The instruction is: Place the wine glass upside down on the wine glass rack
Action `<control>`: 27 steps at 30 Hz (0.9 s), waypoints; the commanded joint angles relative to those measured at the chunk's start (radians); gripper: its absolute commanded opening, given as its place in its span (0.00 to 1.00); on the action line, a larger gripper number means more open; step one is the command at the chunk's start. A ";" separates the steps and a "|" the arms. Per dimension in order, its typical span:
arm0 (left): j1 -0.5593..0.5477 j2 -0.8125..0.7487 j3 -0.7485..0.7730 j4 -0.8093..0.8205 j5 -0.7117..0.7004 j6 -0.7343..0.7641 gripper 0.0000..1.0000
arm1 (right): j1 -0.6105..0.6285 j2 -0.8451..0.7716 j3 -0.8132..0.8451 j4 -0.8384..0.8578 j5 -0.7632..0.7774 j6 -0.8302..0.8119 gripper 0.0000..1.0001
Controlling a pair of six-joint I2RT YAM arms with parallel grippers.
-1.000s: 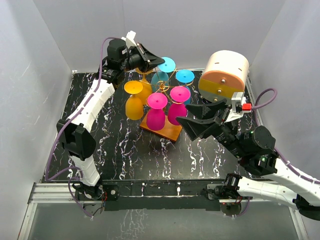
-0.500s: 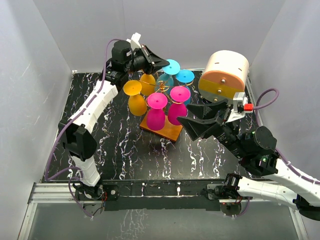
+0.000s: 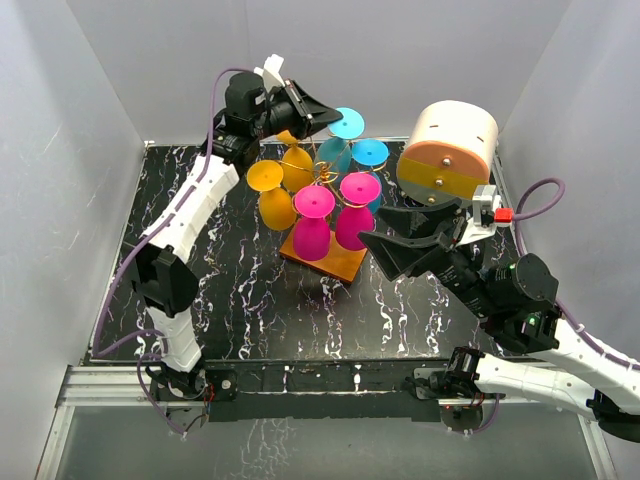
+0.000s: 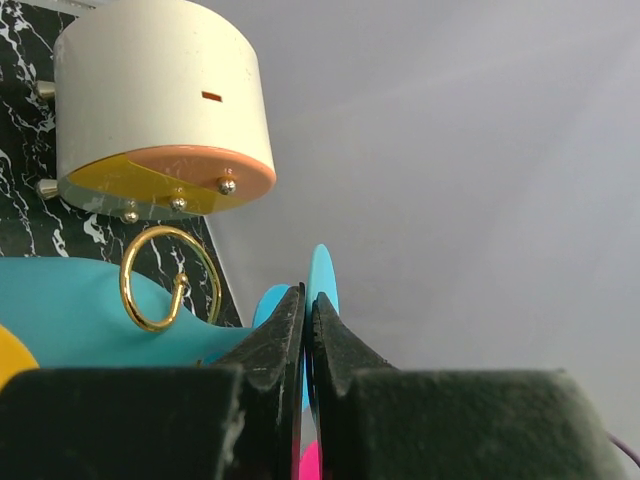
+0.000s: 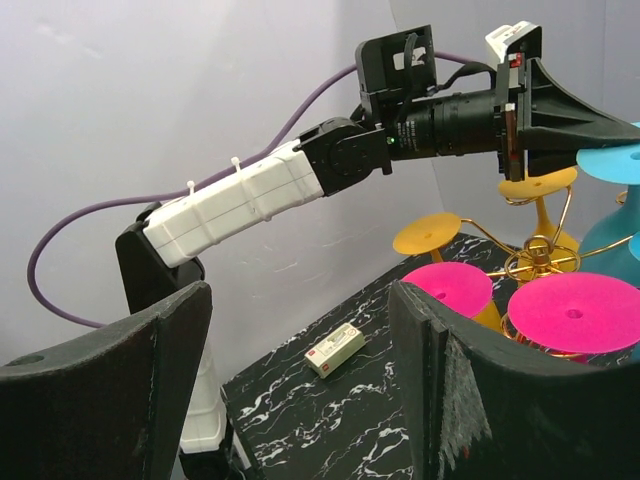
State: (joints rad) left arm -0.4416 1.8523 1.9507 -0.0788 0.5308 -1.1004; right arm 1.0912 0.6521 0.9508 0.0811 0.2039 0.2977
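Note:
The wine glass rack (image 3: 338, 263), gold wire on an orange-brown base, carries yellow, pink and cyan glasses hanging upside down. My left gripper (image 3: 337, 118) is high over the rack's back. It is shut on the thin foot of a cyan wine glass (image 3: 347, 123), whose bowl hangs below. In the left wrist view that foot (image 4: 322, 280) shows edge-on between the closed fingertips, beside a gold scroll (image 4: 170, 278). My right gripper (image 3: 400, 245) hovers open to the right of the rack, nothing between its fingers (image 5: 470, 390).
A white cylinder with an orange and yellow face (image 3: 450, 150) stands at the back right, close to the rack. A small white box (image 5: 335, 352) lies on the black marbled table (image 3: 250, 310) near the left arm. Grey walls close in on three sides.
My left gripper has moved right and slightly back, staying shut, and the cyan glass has moved with it. The right arm has barely shifted.

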 commanded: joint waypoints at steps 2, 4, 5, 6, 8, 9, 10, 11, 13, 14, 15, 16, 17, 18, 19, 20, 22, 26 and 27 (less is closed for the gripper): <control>-0.012 0.013 0.058 0.012 -0.008 0.005 0.00 | 0.004 -0.010 -0.004 0.038 0.013 0.004 0.70; -0.014 0.017 0.058 0.011 -0.009 0.006 0.00 | 0.004 -0.011 -0.004 0.038 0.014 0.004 0.70; -0.015 0.018 0.057 0.011 -0.010 0.005 0.00 | 0.004 -0.012 -0.005 0.039 0.015 0.004 0.70; -0.016 0.019 0.057 0.013 -0.012 0.005 0.00 | 0.004 -0.012 -0.005 0.038 0.016 0.004 0.70; -0.017 0.024 0.062 0.015 -0.017 0.007 0.00 | 0.005 -0.012 -0.005 0.039 0.015 0.004 0.70; -0.017 0.028 0.068 0.011 -0.020 0.008 0.00 | 0.004 -0.012 -0.005 0.039 0.016 0.004 0.70; -0.017 0.034 0.078 0.009 -0.021 0.010 0.00 | 0.004 -0.012 -0.006 0.039 0.016 0.003 0.70; -0.018 0.040 0.089 0.006 -0.022 0.012 0.00 | 0.004 -0.012 -0.005 0.039 0.016 0.004 0.70; -0.020 0.049 0.104 0.003 -0.024 0.013 0.00 | 0.004 -0.012 -0.005 0.037 0.017 0.004 0.70; -0.020 0.054 0.109 0.004 -0.028 0.014 0.00 | 0.004 -0.012 -0.005 0.037 0.018 0.003 0.70; -0.020 0.059 0.113 0.001 -0.033 0.017 0.00 | 0.004 -0.013 -0.005 0.037 0.018 0.004 0.70; -0.020 0.062 0.117 -0.003 -0.039 0.019 0.00 | 0.004 -0.013 -0.004 0.037 0.018 0.003 0.70; -0.020 0.066 0.122 -0.006 -0.043 0.021 0.00 | 0.004 -0.014 -0.005 0.037 0.020 0.002 0.70; -0.020 0.070 0.126 -0.006 -0.043 0.020 0.00 | 0.004 -0.014 -0.004 0.036 0.021 0.003 0.70; -0.021 0.077 0.127 -0.005 -0.043 0.018 0.00 | 0.004 -0.014 -0.003 0.036 0.020 0.002 0.70; -0.022 0.081 0.129 -0.002 -0.042 0.015 0.00 | 0.004 -0.015 -0.003 0.034 0.021 0.003 0.70; -0.023 0.088 0.135 0.001 -0.043 0.013 0.00 | 0.004 -0.015 -0.001 0.032 0.022 0.002 0.70; -0.023 0.094 0.147 0.000 -0.059 0.019 0.00 | 0.004 -0.017 0.001 0.029 0.023 0.001 0.70; -0.023 0.094 0.150 -0.001 -0.066 0.023 0.00 | 0.004 -0.017 0.001 0.029 0.024 0.000 0.70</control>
State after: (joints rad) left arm -0.4614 1.9697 2.0422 -0.0948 0.4793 -1.0897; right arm 1.0912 0.6468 0.9508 0.0780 0.2150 0.2977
